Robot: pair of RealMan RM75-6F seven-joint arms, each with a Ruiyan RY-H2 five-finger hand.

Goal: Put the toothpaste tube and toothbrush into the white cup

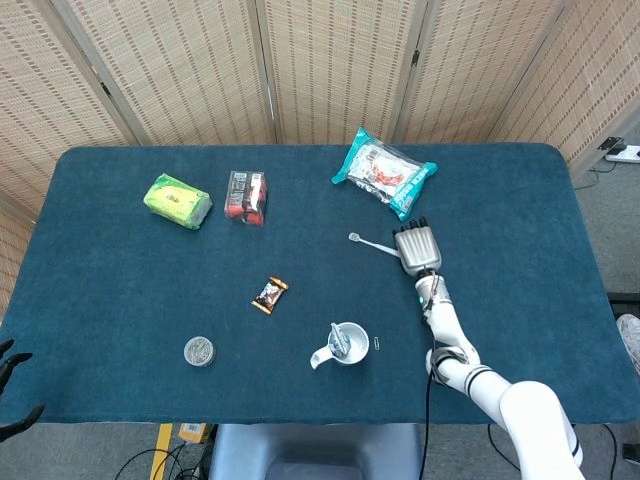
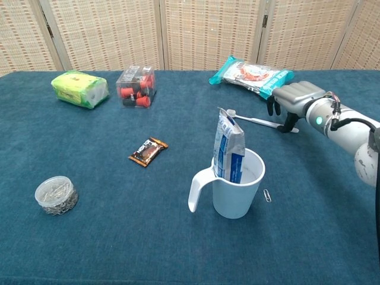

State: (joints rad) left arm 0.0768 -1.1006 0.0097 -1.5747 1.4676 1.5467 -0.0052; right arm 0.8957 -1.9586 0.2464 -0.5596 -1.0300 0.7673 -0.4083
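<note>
Tube (image 2: 229, 144) already upright in cup (image 2: 237, 184), near table's front edge. Step in hand: brush pickup. Brush (image 2: 256, 121) flat on table behind cup. Right hand (image 2: 294, 101) over handle end, fingers curled down; grip unconfirmed. Next: pinch handle, lift, carry to cup. Left hand (image 1: 10, 390) idle, fingers apart, empty, off front-left corner.

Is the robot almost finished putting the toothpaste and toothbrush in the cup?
About halfway. The toothpaste tube stands in the white cup, so that part looks done. The right hand is down at the handle end of the toothbrush, which lies on the table; whether its fingers grip it yet is unclear. Lifting the toothbrush and dropping it into the cup is left.
</note>
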